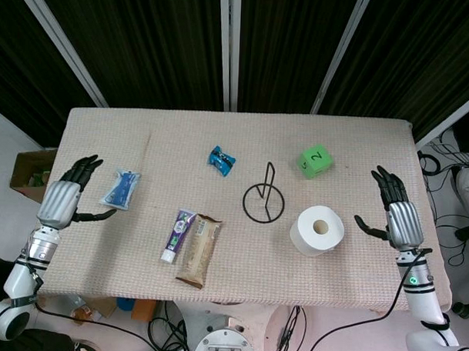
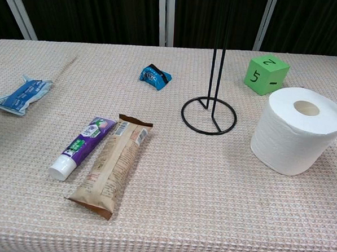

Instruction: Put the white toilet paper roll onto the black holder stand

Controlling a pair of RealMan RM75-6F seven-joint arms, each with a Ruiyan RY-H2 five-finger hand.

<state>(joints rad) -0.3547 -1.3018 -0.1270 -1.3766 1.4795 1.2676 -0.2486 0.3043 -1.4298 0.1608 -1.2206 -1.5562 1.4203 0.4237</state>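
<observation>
The white toilet paper roll [image 1: 317, 230] [image 2: 297, 130] stands on end on the table, its hole facing up, just right of the black holder stand [image 1: 264, 200] [image 2: 210, 114]. The stand is a wire ring base with an upright post, bare. My right hand [image 1: 395, 210] hovers open near the table's right edge, a short way right of the roll, fingers spread and holding nothing. At the left edge my left hand [image 1: 68, 193] is open too, beside a blue packet. Neither hand shows in the chest view.
A green numbered cube [image 1: 314, 160] [image 2: 265, 74] sits behind the roll. A small blue wrapper [image 1: 222, 160] [image 2: 155, 76], a blue packet [image 1: 121, 188] [image 2: 21, 94], a toothpaste tube [image 1: 178, 234] [image 2: 81, 146] and a brown snack bar [image 1: 198, 250] [image 2: 112, 163] lie to the left.
</observation>
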